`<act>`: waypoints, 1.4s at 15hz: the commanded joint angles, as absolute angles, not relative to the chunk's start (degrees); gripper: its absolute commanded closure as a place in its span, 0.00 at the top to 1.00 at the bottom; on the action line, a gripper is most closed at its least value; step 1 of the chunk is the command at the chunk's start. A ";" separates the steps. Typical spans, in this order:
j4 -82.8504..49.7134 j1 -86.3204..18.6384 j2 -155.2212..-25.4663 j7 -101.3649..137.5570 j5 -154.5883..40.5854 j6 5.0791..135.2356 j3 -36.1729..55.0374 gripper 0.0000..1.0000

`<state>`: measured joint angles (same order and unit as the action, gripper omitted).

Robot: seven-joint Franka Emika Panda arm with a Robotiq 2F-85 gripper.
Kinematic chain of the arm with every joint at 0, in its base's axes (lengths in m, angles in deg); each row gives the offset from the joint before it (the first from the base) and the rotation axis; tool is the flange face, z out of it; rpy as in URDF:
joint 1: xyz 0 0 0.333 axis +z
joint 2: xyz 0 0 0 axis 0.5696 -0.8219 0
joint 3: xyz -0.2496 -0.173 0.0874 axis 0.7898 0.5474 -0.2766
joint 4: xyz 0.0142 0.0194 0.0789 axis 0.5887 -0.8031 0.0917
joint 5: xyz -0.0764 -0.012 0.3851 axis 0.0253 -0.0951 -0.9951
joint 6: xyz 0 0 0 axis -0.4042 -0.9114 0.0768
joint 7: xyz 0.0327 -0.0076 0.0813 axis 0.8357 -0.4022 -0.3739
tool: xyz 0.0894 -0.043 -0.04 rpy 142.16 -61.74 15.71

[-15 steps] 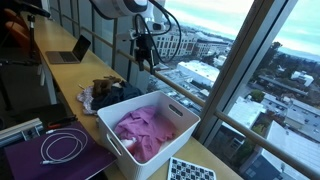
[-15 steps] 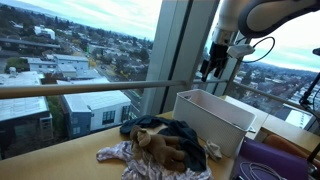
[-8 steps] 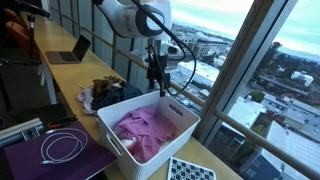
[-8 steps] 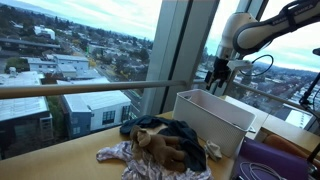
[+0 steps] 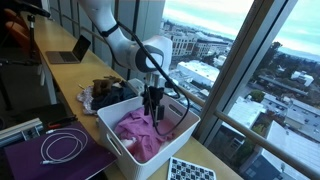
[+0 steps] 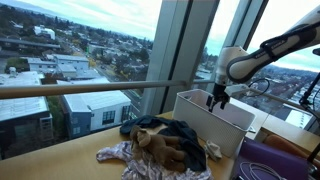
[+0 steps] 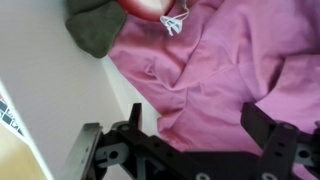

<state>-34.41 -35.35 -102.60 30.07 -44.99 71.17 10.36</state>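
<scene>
Dropping from high over the basket (image 5: 125,152), the arm (image 5: 128,45) now hangs its jaws just above the pink cloth (image 5: 135,128) inside it. They stand wide open, gripping nothing.

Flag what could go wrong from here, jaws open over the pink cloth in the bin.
1. In the wrist view the white bin has its wall close beside the open jaws; a descent here might clip the wall or shove the bin.
2. The pink garment is bunched in folds, so a pinch may catch only a loose fold and slip, or drag along the dark green cloth lying against it.
</scene>
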 commanded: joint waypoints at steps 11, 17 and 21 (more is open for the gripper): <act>-32.17 -36.16 -117.88 25.94 -54.44 74.28 9.88 0.73; -32.50 -35.42 -113.32 25.11 -56.22 72.99 9.47 0.31; -33.14 -35.34 -108.56 24.71 -57.50 71.79 8.69 0.03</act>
<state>-32.42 -35.33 -112.77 26.45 -54.97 73.89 9.65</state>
